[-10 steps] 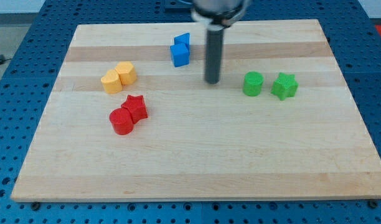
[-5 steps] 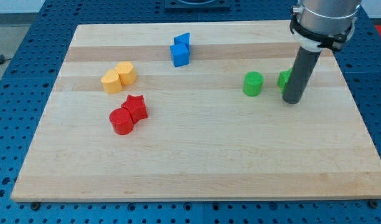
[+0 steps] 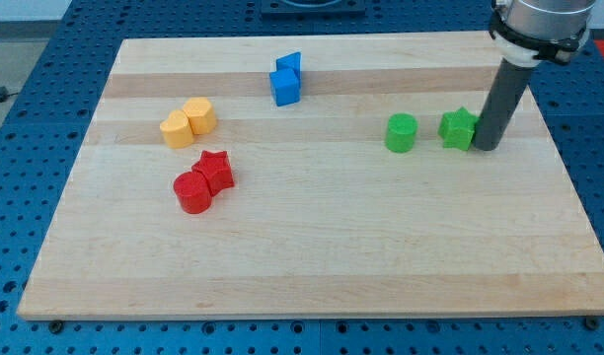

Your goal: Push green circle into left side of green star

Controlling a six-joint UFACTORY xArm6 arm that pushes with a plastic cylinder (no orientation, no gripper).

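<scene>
The green circle (image 3: 402,132) sits on the wooden board (image 3: 312,247) at the view's right of centre. The green star (image 3: 458,128) stands just to its right, a small gap between them. My tip (image 3: 486,146) rests on the board right against the star's right side, so the star lies between the tip and the circle. The rod rises to the view's top right.
Two blue blocks (image 3: 286,79) sit near the view's top centre. Two yellow blocks (image 3: 188,121) sit at the left. A red star (image 3: 216,170) and a red circle (image 3: 193,192) touch below them.
My tip moved from left of the green circle across to the right, ending against the star's right side. The star shifted slightly right. The circle has not moved.
</scene>
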